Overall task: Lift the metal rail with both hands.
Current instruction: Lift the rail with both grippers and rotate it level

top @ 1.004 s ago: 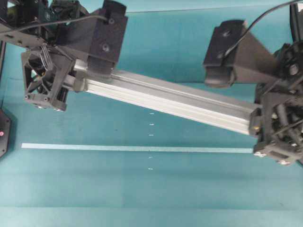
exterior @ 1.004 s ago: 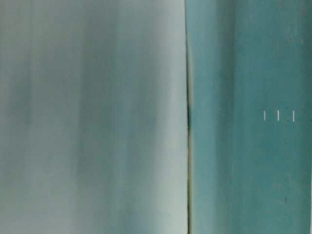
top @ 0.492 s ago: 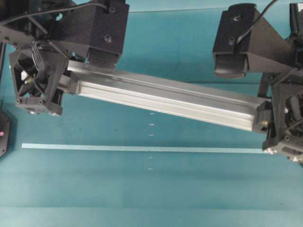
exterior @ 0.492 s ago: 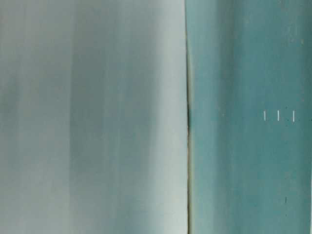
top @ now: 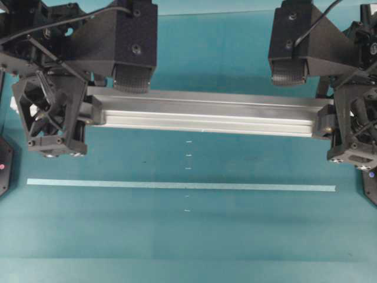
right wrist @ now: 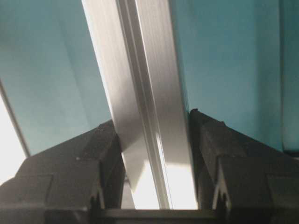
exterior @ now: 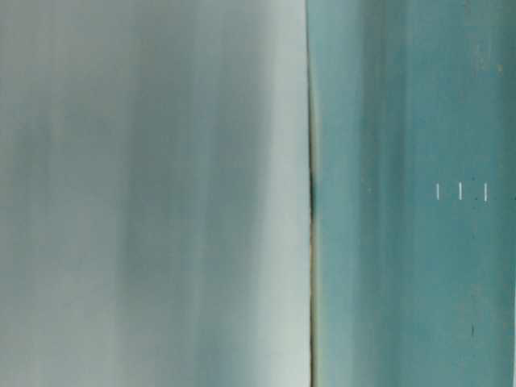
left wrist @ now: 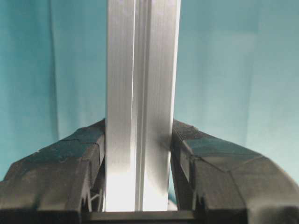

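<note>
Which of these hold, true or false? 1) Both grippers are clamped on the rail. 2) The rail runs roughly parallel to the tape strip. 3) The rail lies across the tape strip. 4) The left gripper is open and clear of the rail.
1) True: the left gripper and the right gripper each have fingers pressed on both sides of the metal rail.
2) True: in the overhead view it runs about level, like the tape strip.
3) False: the strip shows whole, apart from the rail.
4) False: it is shut on the rail's end.
</note>
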You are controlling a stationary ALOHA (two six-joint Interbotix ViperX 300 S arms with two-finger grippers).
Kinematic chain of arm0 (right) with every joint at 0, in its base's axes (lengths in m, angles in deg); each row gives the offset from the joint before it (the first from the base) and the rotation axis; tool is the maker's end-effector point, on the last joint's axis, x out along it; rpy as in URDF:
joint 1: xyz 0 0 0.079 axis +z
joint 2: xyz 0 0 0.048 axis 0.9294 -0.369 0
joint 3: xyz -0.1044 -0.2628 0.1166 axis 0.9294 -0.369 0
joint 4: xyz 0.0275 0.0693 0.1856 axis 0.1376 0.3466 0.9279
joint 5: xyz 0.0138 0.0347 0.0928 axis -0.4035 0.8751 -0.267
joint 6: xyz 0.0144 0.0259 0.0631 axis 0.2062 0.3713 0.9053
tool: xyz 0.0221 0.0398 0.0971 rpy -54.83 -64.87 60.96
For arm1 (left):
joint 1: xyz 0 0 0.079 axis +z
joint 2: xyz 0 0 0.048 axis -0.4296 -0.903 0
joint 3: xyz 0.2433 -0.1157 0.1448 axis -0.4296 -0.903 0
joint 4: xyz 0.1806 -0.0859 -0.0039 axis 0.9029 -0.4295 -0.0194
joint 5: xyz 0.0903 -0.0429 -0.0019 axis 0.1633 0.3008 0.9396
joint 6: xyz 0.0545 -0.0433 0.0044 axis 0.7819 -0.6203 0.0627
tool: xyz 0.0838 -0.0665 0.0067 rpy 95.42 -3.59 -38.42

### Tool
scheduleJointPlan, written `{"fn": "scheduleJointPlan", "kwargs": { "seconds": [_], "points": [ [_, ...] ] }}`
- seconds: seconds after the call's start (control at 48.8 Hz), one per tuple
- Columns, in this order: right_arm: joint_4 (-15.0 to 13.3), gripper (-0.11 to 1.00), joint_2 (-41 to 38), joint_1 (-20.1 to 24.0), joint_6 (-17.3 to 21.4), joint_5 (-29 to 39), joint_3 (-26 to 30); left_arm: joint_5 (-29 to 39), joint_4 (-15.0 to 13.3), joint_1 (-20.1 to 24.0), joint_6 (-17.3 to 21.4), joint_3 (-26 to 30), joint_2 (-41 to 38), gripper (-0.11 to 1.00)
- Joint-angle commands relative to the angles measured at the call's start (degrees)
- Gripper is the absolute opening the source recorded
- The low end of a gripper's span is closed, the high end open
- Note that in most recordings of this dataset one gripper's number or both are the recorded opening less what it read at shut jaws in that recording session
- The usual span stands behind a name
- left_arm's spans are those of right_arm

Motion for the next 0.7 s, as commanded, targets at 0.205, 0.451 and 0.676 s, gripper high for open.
{"fn": "scheduleJointPlan", "kwargs": {
  "seconds": [0.205,0.451,0.676],
  "points": [
    [-0.97,0.39,0.79,-1.76,1.05,0.35,3.6,-0.26,0.0,-0.53,-0.62,1.58,1.23,0.33],
    [-0.97,0.39,0.26,-1.67,0.97,0.26,6.06,0.09,0.09,-0.53,-1.14,1.67,1.32,0.33],
    [-0.79,0.39,-0.26,-1.67,0.88,0.18,6.24,0.09,0.0,-0.26,-1.23,1.14,1.41,0.33]
  ]
}}
